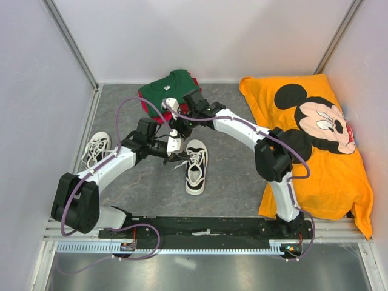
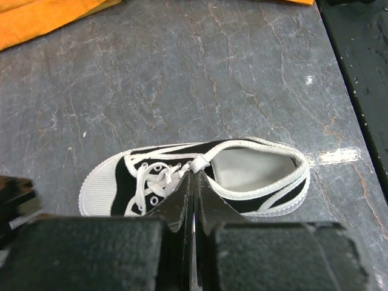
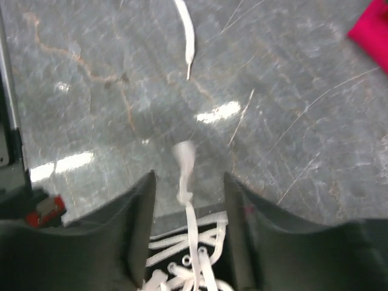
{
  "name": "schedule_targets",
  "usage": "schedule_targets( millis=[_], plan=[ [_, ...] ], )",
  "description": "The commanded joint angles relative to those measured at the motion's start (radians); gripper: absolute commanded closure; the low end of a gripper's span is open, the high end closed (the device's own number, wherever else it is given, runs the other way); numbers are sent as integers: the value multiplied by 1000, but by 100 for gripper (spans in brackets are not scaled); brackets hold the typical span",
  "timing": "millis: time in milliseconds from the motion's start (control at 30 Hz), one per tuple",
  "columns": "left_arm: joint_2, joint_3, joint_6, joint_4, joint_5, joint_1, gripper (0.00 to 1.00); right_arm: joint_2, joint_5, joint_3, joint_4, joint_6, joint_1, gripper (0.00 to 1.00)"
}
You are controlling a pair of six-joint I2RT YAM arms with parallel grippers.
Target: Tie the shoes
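One shoe, white with dark trim, lies in the middle of the floor with its toe toward the back. The other shoe lies by the left wall. My left gripper hangs over the middle shoe; its jaws are shut, pinching a bit of white lace at their tips. My right gripper is just behind it, above the same shoe. Its jaws are open, and a knotted lace strand rises between them without touching either finger, its end blurred.
A green shirt lies folded on a red one at the back. A large orange Mickey Mouse shirt covers the right side. A loose lace end lies on the grey floor. A black rail runs along the near edge.
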Motion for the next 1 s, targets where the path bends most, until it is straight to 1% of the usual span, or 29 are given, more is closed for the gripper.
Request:
schedule_targets(
  millis=[0, 33, 133, 233, 433, 500, 667, 767, 967],
  plan=[
    [-39, -17, 58, 7, 24, -3, 98, -74, -55, -19, -56, 14, -40, 37],
    [-38, -20, 57, 19, 20, -2, 99, -110, -55, -48, -84, 5, -59, 33],
    [-31, -31, 31, 53, 13, -3, 98, -183, -57, -111, -137, -10, -104, 32],
    [-15, -23, 20, 71, 7, -3, 98, -249, -83, -184, -170, -15, -144, 32],
    [19, 0, 23, 84, -7, -3, 98, -335, -221, -329, -184, 25, -169, 33],
    [25, 3, 20, 87, -9, -3, 98, -341, -262, -355, -145, 75, -169, 33],
    [36, 12, 11, 97, -26, -3, 98, -335, -299, -407, -67, 163, -149, 33],
    [36, 12, 0, 105, -29, -1, 98, -326, -302, -418, -50, 186, -121, 34],
    [38, 6, -4, 113, -27, -1, 98, -318, -264, -439, -19, 204, -104, 40]
  ],
)
